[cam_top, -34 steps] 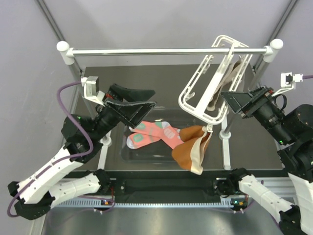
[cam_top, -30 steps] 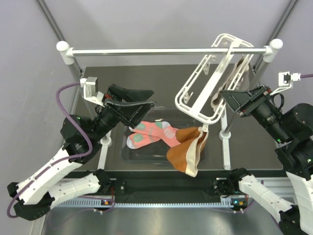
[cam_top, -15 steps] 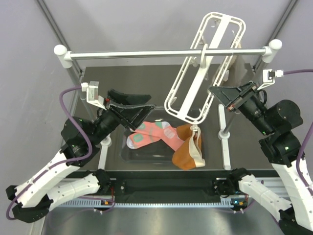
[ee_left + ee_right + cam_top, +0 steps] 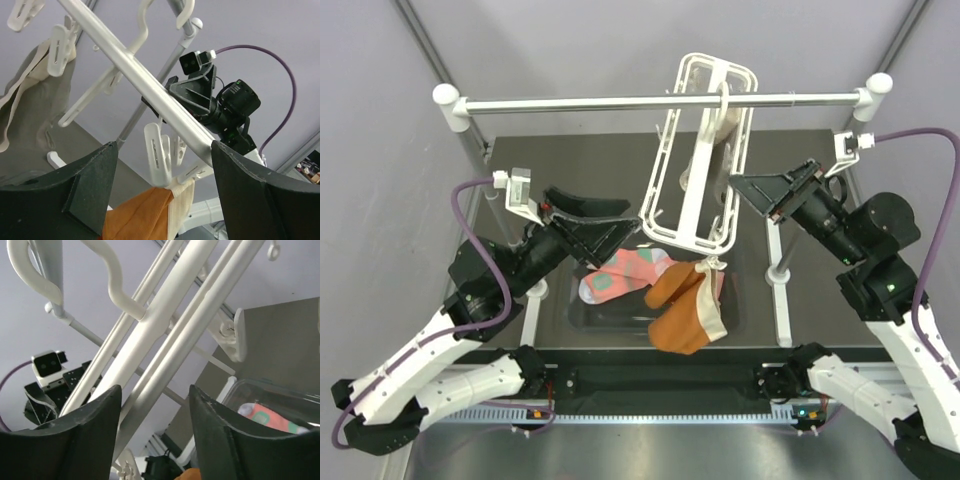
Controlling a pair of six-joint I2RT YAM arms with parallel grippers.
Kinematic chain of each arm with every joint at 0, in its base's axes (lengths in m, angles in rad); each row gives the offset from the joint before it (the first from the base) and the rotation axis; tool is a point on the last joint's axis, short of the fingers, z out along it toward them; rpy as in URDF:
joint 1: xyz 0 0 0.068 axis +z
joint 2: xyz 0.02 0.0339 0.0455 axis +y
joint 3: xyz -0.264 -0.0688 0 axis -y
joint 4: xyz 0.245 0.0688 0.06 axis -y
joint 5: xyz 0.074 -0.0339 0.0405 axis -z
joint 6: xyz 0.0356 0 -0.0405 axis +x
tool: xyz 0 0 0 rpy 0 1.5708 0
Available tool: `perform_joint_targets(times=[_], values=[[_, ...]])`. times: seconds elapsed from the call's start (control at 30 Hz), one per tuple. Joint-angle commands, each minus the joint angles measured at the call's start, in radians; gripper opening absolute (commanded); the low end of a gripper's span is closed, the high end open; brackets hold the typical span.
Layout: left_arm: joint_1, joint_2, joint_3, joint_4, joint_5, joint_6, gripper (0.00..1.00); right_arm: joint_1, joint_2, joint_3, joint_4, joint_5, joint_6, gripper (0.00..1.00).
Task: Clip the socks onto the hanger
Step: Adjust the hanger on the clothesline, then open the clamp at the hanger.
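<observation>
The white hanger [image 4: 703,165] hangs by its hook from the metal rail, steeply tilted. The pink socks [image 4: 630,272] with mint spots lie in a clear tray below it; nothing holds them. My left gripper [image 4: 632,216] is open just left of the hanger's lower end. In the left wrist view [image 4: 164,147] a hanger bar [image 4: 150,85] and a clip show beyond its fingers. My right gripper [image 4: 752,195] is close against the hanger's right side. In the right wrist view [image 4: 155,388] its jaws stand apart with the hanger's rails [image 4: 165,320] between and beyond them, and the socks [image 4: 260,415] show low right.
A rust-orange cloth [image 4: 678,310] with a beige piece hangs from a clip at the hanger's lower end, over the tray [image 4: 582,310]. A beige-grey cloth [image 4: 30,105] is clipped higher up. The metal rail [image 4: 570,103] on two posts spans the back.
The hanger has swung left along the rail and turned more upright, carrying the orange cloth left. My right gripper followed it to the left. The left arm moved down a little.
</observation>
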Motion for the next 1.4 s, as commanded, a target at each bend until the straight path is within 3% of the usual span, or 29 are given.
perform_joint_targets(times=[0.0,0.13,0.27,0.5,0.7,0.8,1.03,1.17,1.23,1.37], values=[[-0.003,-0.025,0.005,-0.061,-0.029,0.031,0.80,0.009,-0.056,0.052,-0.098,0.035,-0.135,0.58],[-0.003,-0.063,-0.017,-0.138,-0.051,0.053,0.80,0.009,-0.128,0.063,-0.278,0.117,-0.267,0.78],[-0.003,-0.118,-0.048,-0.190,-0.123,0.065,0.80,0.008,-0.220,0.057,-0.415,0.269,-0.368,0.91],[-0.003,-0.128,-0.066,-0.280,-0.184,0.094,0.81,0.009,-0.351,0.043,-0.606,0.430,-0.448,0.93],[-0.003,-0.109,-0.101,-0.386,-0.226,0.087,0.80,0.009,-0.371,0.011,-0.782,0.516,-0.474,0.91],[-0.003,-0.094,-0.123,-0.423,-0.240,0.079,0.80,0.011,-0.319,0.008,-0.893,0.552,-0.450,0.99],[-0.003,0.007,-0.205,-0.434,-0.247,0.019,0.80,0.009,-0.305,0.002,-0.935,0.559,-0.347,1.00],[-0.003,0.072,-0.242,-0.374,-0.197,-0.024,0.78,0.009,-0.421,0.034,-0.874,0.390,-0.470,1.00],[-0.003,0.078,-0.261,-0.333,-0.148,-0.030,0.78,0.011,-0.464,0.031,-0.855,0.395,-0.503,1.00],[-0.003,0.029,-0.310,-0.160,-0.016,-0.022,0.78,0.011,-0.497,0.112,-0.860,0.242,-0.556,1.00]])
